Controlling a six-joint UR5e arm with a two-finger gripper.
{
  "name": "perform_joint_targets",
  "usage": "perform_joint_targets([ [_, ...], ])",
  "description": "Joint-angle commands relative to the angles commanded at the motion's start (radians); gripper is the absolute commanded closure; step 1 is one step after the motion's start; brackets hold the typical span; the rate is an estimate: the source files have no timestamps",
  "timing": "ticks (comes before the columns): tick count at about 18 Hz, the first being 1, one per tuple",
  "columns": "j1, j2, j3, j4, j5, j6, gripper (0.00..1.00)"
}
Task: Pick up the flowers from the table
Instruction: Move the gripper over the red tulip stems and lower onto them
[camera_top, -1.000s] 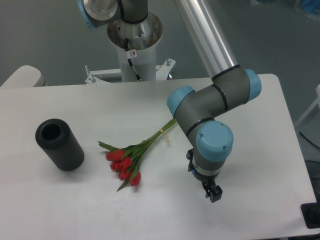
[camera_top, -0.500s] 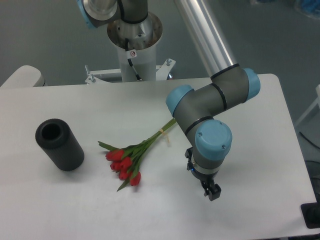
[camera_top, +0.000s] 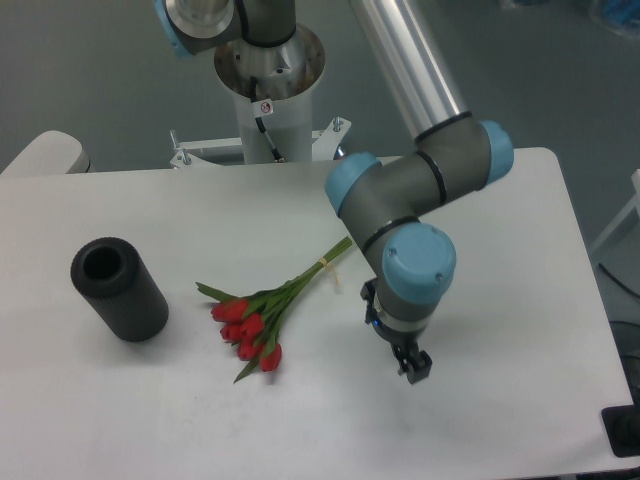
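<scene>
Red tulip buds, about five, on one bunch of flowers (camera_top: 262, 318): green leaves around the heads, long green stems gathered together and running up and right toward the arm's elbow, with a pale tie band part way along. Bunch lies flat on the white bench (camera_top: 200, 210), roughly centre, heads pointing lower left.

Writing: only a small red-and-white round sticker on the white base column (camera_top: 266, 100) behind the bench; too small to read. No brand marks legible on the arm.

Count: one bunch, one black hollow cylinder (camera_top: 118, 288), one arm. Cylinder stands upright at the left of the bench, open end facing up, well apart from the flowers.

Claw (camera_top: 413, 368) hangs below the blue-capped wrist joint, to the right of the bunch and apart from it, over bare bench. It has hold of nothing. Fingers look close together from this angle, but I cannot tell how wide the gap is.
</scene>
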Motion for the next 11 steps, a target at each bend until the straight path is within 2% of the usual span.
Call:
perform_joint_targets([
  [3,-0.003,0.043,-0.081,0.006,-0.008,-0.003,0.00],
  [6,-0.011,0.060,-0.121,0.006,-0.008,-0.067,0.00],
  [8,-0.034,0.063,-0.147,0.014,-0.005,-0.139,0.00],
  [11,-0.070,0.074,-0.181,0.017,0.000,-0.179,0.00],
])
